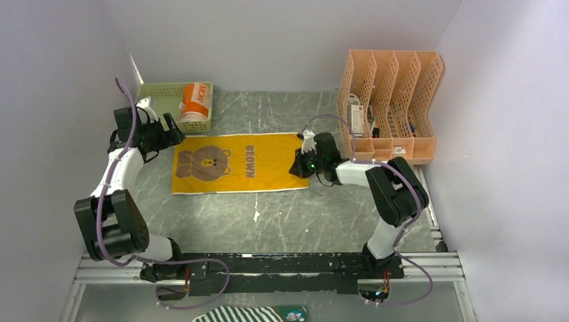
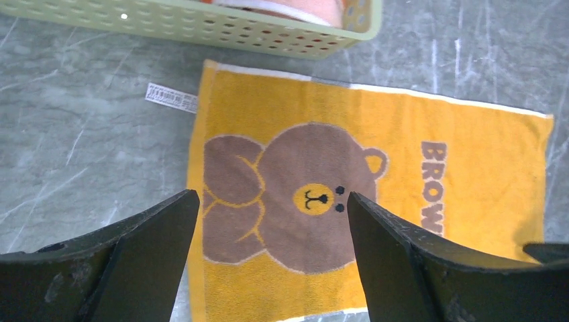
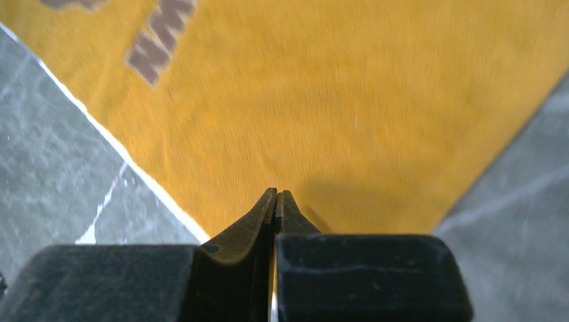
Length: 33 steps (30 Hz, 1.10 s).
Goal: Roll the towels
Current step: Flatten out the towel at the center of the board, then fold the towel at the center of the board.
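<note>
**Yellow towel lying flat, orange towel rolled in the basket**

The yellow towel (image 1: 238, 163) is lying spread out flat on the grey marbled bench (image 1: 282, 215), its brown bear print and the word "BROWN" facing up. Its long sides are running left to right between the two arms. A small white label (image 2: 171, 97) is sticking out from its far left corner onto the bench. The orange towel (image 1: 195, 100) is sitting rolled up inside the pale green basket (image 1: 158, 94), which is standing just beyond the yellow towel's far left corner, by the back wall.

The left tool (image 2: 270, 198) is hovering above the towel's left end, near the basket. Its fingers are standing wide apart and gripping nothing, and the bear's face is showing between them in the wrist view. The right tool (image 3: 276, 194) is hanging low over the towel's right end, clenched tight with its fingertips pressed together. No fold of cloth is showing between them, and its shadow is falling on the fabric just ahead.

Farther right, a peach-coloured file rack (image 1: 392, 100) is standing against the back corner, with small items in its lower compartments. A black-and-white striped cloth (image 1: 235, 315) is lying below the arms' bases, at the near edge of the overhead view.
</note>
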Available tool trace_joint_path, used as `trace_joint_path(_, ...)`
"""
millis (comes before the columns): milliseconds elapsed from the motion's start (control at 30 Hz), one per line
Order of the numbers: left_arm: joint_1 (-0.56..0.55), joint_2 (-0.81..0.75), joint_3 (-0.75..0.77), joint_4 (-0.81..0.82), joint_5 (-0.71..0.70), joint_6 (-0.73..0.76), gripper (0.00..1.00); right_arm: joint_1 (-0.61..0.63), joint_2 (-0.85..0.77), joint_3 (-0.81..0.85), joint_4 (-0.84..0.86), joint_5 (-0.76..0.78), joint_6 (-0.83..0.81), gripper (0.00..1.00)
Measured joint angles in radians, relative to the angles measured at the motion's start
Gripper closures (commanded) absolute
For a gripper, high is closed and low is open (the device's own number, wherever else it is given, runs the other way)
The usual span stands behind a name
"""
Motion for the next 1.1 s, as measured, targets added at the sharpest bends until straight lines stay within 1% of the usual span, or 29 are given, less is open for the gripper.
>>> trace_joint_path(100,0.015,0.05,0.012,-0.007,-0.01,0.005,0.13,-0.005,-0.043,-0.068,-0.06,0.018,0.037,1.0)
trace_joint_path(267,0.019,0.224,0.143,-0.068,-0.011,0.034,0.14,-0.032,-0.113,-0.155,-0.11,0.007,0.102,1.0)
trace_joint_path(433,0.019,0.287,0.241,-0.11,-0.014,0.059,0.16,-0.124,-0.145,-0.201,-0.131,-0.03,0.156,1.0)
trace_joint_path(600,0.019,0.343,0.33,-0.13,-0.032,0.096,0.19,-0.179,-0.195,-0.202,-0.211,-0.028,0.147,1.0)
trace_joint_path(733,0.019,0.363,0.336,-0.139,-0.05,0.109,0.21,-0.146,-0.281,-0.187,-0.262,-0.005,0.124,1.0)
trace_joint_path(867,0.019,0.364,0.336,-0.136,-0.055,0.111,0.25,-0.082,-0.325,-0.111,-0.254,0.018,0.11,1.0)
trace_joint_path(1000,0.02,0.365,0.335,-0.135,-0.056,0.114,0.26,-0.042,-0.263,-0.075,-0.221,0.032,0.113,1.0)
trace_joint_path(1100,0.021,0.365,0.335,-0.137,-0.056,0.121,0.27,-0.022,-0.168,-0.078,-0.217,0.055,0.133,1.0)
